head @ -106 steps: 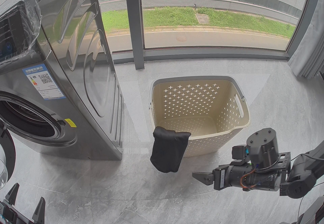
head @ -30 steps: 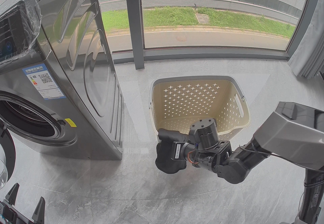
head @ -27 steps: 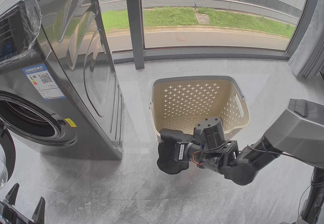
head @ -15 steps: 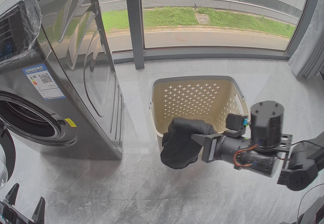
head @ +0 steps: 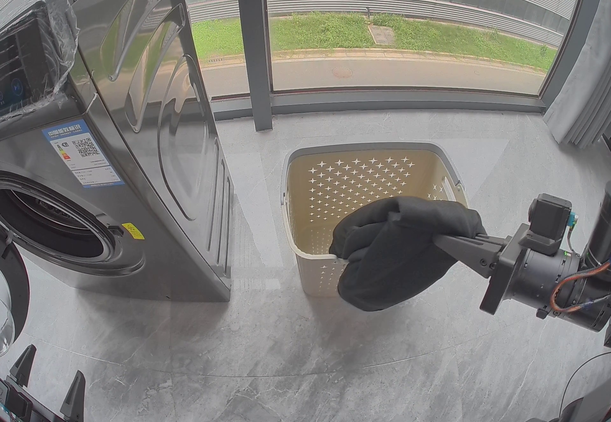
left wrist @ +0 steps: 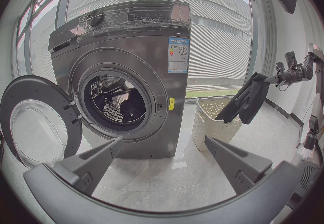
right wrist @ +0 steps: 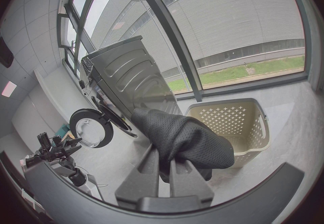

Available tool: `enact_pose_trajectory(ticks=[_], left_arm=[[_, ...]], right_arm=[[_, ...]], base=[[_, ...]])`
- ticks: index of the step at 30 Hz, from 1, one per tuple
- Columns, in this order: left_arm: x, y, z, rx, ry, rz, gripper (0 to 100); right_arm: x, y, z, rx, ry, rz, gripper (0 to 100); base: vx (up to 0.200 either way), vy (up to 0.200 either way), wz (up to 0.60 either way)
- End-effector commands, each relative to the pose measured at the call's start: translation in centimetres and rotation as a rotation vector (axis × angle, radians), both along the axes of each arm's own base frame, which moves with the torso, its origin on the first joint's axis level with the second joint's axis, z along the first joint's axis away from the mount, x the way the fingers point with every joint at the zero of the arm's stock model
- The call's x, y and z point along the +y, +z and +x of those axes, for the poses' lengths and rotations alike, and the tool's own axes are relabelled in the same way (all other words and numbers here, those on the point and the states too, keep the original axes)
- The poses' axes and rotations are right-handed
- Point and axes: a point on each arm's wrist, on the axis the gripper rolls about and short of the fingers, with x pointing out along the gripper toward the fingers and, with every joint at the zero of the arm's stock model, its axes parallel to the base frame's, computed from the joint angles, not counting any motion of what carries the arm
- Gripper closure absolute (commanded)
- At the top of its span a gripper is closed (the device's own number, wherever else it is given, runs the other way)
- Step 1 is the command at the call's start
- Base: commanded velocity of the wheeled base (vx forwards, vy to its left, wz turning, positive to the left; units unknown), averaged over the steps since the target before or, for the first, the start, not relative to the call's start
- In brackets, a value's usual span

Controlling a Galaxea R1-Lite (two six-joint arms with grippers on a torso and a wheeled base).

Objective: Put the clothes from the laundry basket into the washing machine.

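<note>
A black perforated garment (head: 398, 251) hangs in the air over the near side of the cream laundry basket (head: 305, 175), held by my right gripper (head: 455, 244), which is shut on it. The right wrist view shows the garment (right wrist: 184, 138) draped over the closed fingers (right wrist: 148, 167), with the basket (right wrist: 249, 133) beyond. The grey washing machine (head: 95, 143) stands to the left, its round door (left wrist: 37, 123) swung open and the drum (left wrist: 116, 99) showing something dark inside. My left gripper (left wrist: 162, 148) is open, low in front of the machine, with its fingertips (head: 73, 388) at the head view's bottom left.
A large window and a dark pillar (head: 251, 29) rise behind the basket. A curtain (head: 582, 86) hangs at the far right. Grey tiled floor (head: 254, 347) lies open between the machine and the basket.
My right gripper closed on the black garment draped over the basket's near rim, then lifted it up and to the right. The left gripper has stayed still.
</note>
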Motion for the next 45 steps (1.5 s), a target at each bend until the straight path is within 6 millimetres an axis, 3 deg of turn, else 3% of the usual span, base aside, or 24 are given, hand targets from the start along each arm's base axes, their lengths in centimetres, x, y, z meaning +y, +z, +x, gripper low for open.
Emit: enact_pose_trajectory(ticks=[1,12,18,45], left_arm=[[0.0,-0.4,0.0,0.006,-0.002,-0.001,0],[0.0,-0.4,0.0,0.006,-0.002,-0.004,0],[0.0,-0.4,0.0,0.006,-0.002,-0.005,0],[0.0,-0.4,0.0,0.008,0.000,-0.015,0]], right_arm=[[-1.0,0.4,-0.3,-0.023,-0.040,0.011,100],[-1.1,0.1,-0.3,-0.019,-0.100,0.000,100],[-1.0,0.1,-0.2,-0.014,-0.088,0.001,100],[-1.1,2.0,0.6,-0.009,-0.121,0.121,100]], base=[[-0.200,0.000,0.00],[-0.200,0.000,0.00],[0.000,0.000,0.00],[0.000,0.200,0.00]])
